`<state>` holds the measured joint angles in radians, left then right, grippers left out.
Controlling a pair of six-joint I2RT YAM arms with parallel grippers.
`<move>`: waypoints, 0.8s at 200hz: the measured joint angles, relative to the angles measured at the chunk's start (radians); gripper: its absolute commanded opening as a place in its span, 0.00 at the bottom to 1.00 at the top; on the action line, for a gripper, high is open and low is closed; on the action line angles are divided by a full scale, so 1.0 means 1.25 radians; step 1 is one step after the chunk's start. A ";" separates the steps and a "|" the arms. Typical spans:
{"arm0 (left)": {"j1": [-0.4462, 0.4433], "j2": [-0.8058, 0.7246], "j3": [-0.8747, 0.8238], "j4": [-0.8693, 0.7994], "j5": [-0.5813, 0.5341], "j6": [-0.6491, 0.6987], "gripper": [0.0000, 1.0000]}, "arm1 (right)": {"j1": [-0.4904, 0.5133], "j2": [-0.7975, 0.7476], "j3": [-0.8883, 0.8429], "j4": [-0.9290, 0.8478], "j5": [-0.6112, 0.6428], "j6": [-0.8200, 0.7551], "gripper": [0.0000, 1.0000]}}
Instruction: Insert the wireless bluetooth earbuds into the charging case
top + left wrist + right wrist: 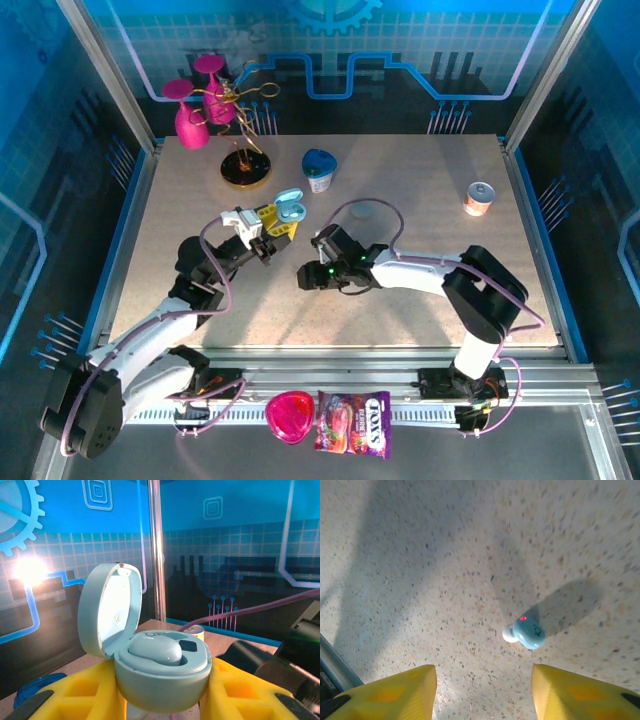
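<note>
- The loose earbud was seen lying on the speckled table, right of centre in the right wrist view, with a red light showing at its upper left edge.
- It was judged to be very light, hard and smooth, so a push from one side would likely make it skid or roll rather than be caught.
- Breakage was thought unlikely, but an off-centre pinch could squirt it out of the hold.
- A hold across the rounded pale-blue body was judged best, with the small white tip left free for seating.
- The right gripper was seen with its jaws partly apart and nothing between them. The yellow fingers sat at the bottom corners of the frame, and the loose earbud lay above the gap, untouched.
- The case was held by the left gripper, whose jaws were closed on its lower body at the bottom centre of the left wrist view.
- Its lid stood open toward the upper left.
- A seated earbud was seen in one pocket, and the pocket to its right appeared empty.
</note>
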<state>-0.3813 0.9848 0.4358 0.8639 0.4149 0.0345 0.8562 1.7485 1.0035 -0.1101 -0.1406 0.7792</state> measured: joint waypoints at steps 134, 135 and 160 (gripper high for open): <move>0.000 -0.001 0.000 -0.005 0.000 0.000 0.32 | 0.012 0.092 0.059 -0.010 0.012 0.022 0.52; 0.000 -0.001 0.000 -0.005 0.000 0.000 0.32 | 0.012 0.092 0.059 -0.010 0.013 0.022 0.52; 0.000 -0.001 0.000 -0.005 0.000 0.000 0.32 | 0.005 0.103 0.086 -0.017 0.031 0.010 0.52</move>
<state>-0.3813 0.9833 0.4358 0.8570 0.4149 0.0345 0.8627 1.8771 1.1107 -0.1310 -0.1013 0.7918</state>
